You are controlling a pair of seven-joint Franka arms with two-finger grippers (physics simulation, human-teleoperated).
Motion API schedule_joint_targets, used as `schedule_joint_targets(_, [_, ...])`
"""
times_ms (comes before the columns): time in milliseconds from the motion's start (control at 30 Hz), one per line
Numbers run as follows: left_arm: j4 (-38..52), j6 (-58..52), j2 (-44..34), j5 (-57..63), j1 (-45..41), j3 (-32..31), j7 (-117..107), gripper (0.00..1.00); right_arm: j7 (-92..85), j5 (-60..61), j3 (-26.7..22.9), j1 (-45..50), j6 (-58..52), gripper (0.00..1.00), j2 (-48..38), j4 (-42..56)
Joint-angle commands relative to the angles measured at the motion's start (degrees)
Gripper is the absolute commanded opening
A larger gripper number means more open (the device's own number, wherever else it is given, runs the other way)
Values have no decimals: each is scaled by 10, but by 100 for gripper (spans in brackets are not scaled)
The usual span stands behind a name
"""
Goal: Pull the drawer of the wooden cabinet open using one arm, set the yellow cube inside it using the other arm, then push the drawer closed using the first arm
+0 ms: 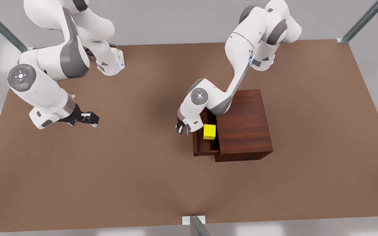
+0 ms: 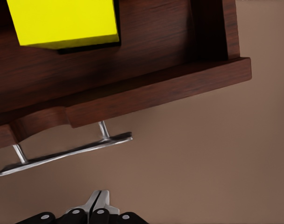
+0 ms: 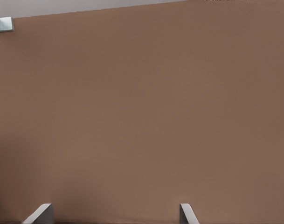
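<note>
The wooden cabinet (image 1: 244, 127) stands on the table right of centre in the front view. Its drawer (image 1: 205, 148) is pulled out toward the front view's left, and the yellow cube (image 1: 209, 131) rests inside it. The left wrist view looks down on the yellow cube (image 2: 62, 21), the drawer front (image 2: 155, 91) and its silver bar handle (image 2: 67, 154). My left gripper (image 1: 179, 128) hovers just outside the drawer front, shut (image 2: 99, 199), a short gap off the handle, holding nothing. My right gripper (image 1: 92, 119) waits far off at the front view's left, open (image 3: 116, 215) over bare table.
The brown table (image 1: 110, 170) spreads wide around the cabinet. Metal frame posts (image 1: 363, 21) rise at its far corners, and another post (image 1: 195, 226) stands at the middle of the near edge.
</note>
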Motion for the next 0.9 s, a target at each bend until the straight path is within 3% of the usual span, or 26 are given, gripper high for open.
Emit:
schedule_joint_targets(0, [-7, 8, 1, 13, -5, 0, -304, 21, -236, 1, 0, 0, -5, 100, -1, -1])
schedule_joint_targets(200, [-9, -108, 1, 13, 0, 0, -209, 21, -235, 2, 0, 0, -6, 100, 0, 0])
schedule_joint_targets(867, [-21, -233, -16, 15, 55, 2, -90, 21, -242, 2, -1, -3, -8, 100, 1, 0])
